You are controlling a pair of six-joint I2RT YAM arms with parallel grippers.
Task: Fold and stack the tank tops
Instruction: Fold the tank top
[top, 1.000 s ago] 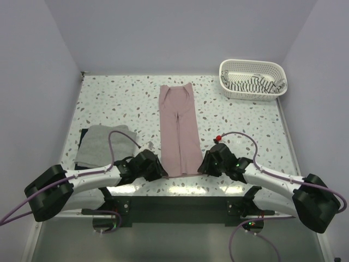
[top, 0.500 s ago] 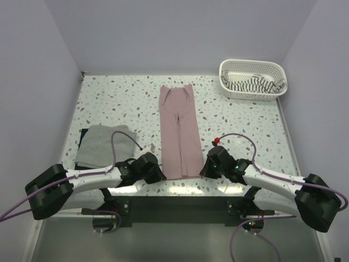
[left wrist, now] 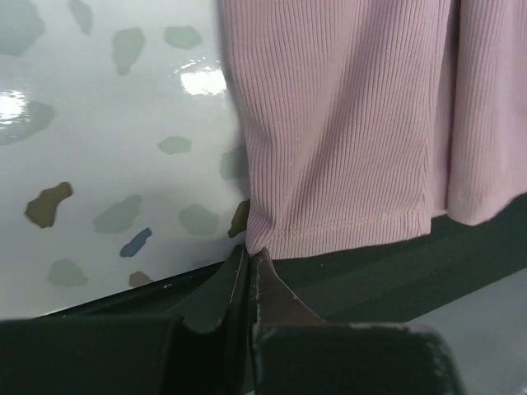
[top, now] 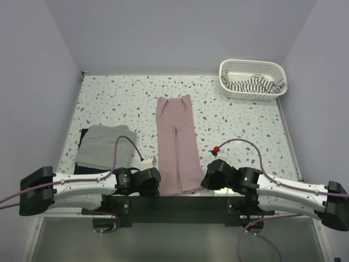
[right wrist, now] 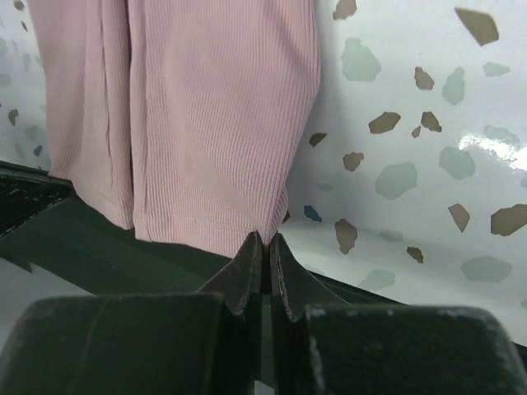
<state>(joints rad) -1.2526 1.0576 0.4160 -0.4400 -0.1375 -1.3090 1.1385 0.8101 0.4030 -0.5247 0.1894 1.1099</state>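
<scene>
The dusty pink tank top (top: 176,143) lies folded lengthwise in a long strip down the table's middle, its near hem hanging over the front edge. My left gripper (top: 158,184) is shut on the hem's left corner (left wrist: 257,243). My right gripper (top: 203,183) is shut on the hem's right corner (right wrist: 272,230). The light grey top (top: 103,145) lies folded at the left on a dark navy one (top: 83,136). The striped top (top: 253,84) sits in the basket.
The white lattice basket (top: 253,66) stands at the back right corner. The dark front edge of the table (left wrist: 395,263) runs under the pink hem. Purple cables loop above both arms.
Both grippers have pulled back toward the near edge, dragging the pink top with them. Its hem now hangs over the front edge and its far end has slid nearer.
</scene>
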